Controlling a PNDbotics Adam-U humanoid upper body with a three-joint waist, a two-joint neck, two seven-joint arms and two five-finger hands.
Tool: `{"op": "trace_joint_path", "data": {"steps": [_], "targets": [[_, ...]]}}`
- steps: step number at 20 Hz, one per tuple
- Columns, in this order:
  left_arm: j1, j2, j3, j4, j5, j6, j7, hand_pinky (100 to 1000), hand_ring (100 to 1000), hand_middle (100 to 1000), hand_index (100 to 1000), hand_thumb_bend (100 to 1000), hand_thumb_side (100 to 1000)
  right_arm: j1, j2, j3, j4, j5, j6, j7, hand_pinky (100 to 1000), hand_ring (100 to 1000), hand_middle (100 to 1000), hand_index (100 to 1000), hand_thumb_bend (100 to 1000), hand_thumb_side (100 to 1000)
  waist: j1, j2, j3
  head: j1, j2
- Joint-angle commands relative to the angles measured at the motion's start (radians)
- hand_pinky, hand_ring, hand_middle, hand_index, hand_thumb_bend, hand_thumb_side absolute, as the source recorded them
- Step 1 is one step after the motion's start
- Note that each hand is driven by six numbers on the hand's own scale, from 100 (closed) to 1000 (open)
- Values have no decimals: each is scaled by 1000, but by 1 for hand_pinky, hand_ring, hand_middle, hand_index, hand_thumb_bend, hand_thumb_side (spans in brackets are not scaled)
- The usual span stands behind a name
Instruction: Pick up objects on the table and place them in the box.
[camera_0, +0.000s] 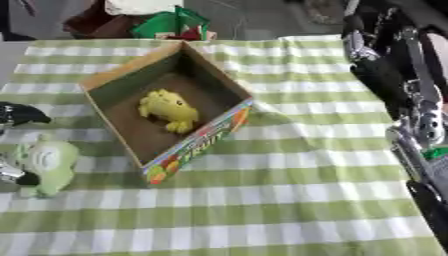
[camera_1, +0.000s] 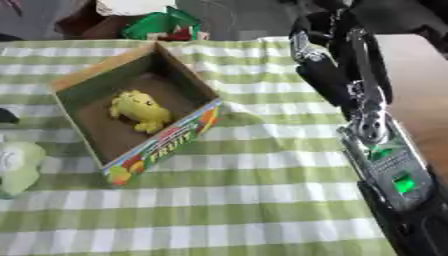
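Observation:
An open cardboard box (camera_0: 112, 80) with a fruit print on its front wall stands left of the middle on the green-checked cloth. A yellow plush toy (camera_0: 170, 110) lies on the box floor. A pale green plush toy (camera_0: 48, 162) lies on the cloth just left of the box's near corner. Only dark and silver parts of my left hand (camera_0: 16, 114) show at the left edge, right beside that toy, and its grip is hidden. My right hand (camera_1: 317, 55) is held up at the far right, above the cloth and clear of the box, open and holding nothing.
The right forearm (camera_1: 385, 155) runs along the whole right side, with a wooden surface (camera_1: 420, 90) behind it. Green and red things (camera_0: 175, 22) lie beyond the table's far edge. The checked cloth (camera_0: 289, 190) stretches in front of and right of the box.

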Motion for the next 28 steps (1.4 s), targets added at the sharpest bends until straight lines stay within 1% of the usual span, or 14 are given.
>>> {"op": "trace_joint_path", "data": {"steps": [1, 3, 4, 5, 9, 12, 15, 17, 18, 19, 20, 24, 26, 28], "targets": [[-9, 27, -7, -19, -17, -230, -221, 859, 901, 926, 1000, 820, 894, -10, -10, -4, -20, -2, 5, 0, 809, 797, 668, 890, 100, 421, 2, -14, 1, -3, -13], [-9, 27, -8, -19, -20, -230, -219, 859, 901, 926, 1000, 820, 894, -10, -10, -4, -20, -2, 5, 0, 809, 797, 668, 890, 100, 421, 2, -14, 1, -3, -14], [-8, 26, -9, -19, -21, -231, -218, 852, 898, 922, 1000, 928, 891, -10, -10, -4, -20, -2, 5, 0, 810, 797, 666, 890, 100, 417, 2, -13, 1, -3, -14], [-4, 23, -15, -18, -23, -235, -218, 845, 893, 916, 1000, 805, 905, -5, -8, -5, -20, -2, 6, 0, 811, 797, 665, 889, 100, 418, 1, -11, 0, -2, -16], [3, 8, -38, -9, -38, -249, -210, 828, 881, 895, 1000, 807, 909, 10, -4, -8, -20, -1, -1, -2, 812, 798, 664, 890, 100, 419, -1, -9, -1, -7, -19], [5, 4, -49, -20, -42, -265, -187, 804, 857, 844, 953, 797, 900, 13, -3, -8, -20, 0, 0, -3, 812, 798, 663, 890, 100, 420, -2, -9, -2, -9, -21], [6, 16, -57, -71, -32, -278, -144, 743, 763, 714, 862, 760, 838, 16, -2, -9, -20, 1, 2, -1, 813, 798, 661, 890, 100, 421, -1, -7, -1, -12, -21], [6, 30, -60, -122, -27, -276, -112, 704, 718, 660, 811, 742, 795, 19, -1, -9, -20, 3, 3, 0, 814, 798, 660, 890, 100, 421, -1, -6, 1, -14, -21], [9, 38, -64, -148, -28, -270, -96, 701, 713, 656, 805, 745, 786, 20, 0, -9, -20, 3, 4, 0, 814, 798, 660, 890, 100, 421, -1, -5, 2, -15, -21], [14, 46, -70, -172, -32, -263, -81, 684, 694, 635, 787, 716, 740, 21, 0, -9, -20, 3, 5, 1, 814, 799, 660, 890, 100, 422, -1, -4, 3, -16, -21], [20, 53, -78, -197, -40, -253, -66, 681, 691, 633, 783, 717, 734, 21, 0, -9, -20, 4, 5, 2, 814, 799, 660, 890, 100, 422, -1, -3, 3, -16, -21], [48, 79, -94, -297, -76, -198, -4, 651, 668, 619, 764, 624, 632, 21, 1, -8, -20, 5, 6, 5, 815, 799, 659, 890, 100, 424, -3, 0, 4, -16, -22], [63, 95, -101, -346, -99, -168, 26, 655, 681, 660, 784, 613, 623, 22, 2, -8, -20, 6, 6, 7, 815, 798, 658, 890, 100, 424, -4, 1, 4, -14, -23], [76, 109, -110, -377, -128, -137, 57, 666, 709, 732, 833, 601, 628, 23, 3, -7, -20, 6, 6, 9, 815, 797, 658, 891, 100, 426, -4, 3, 3, -13, -24]]}}
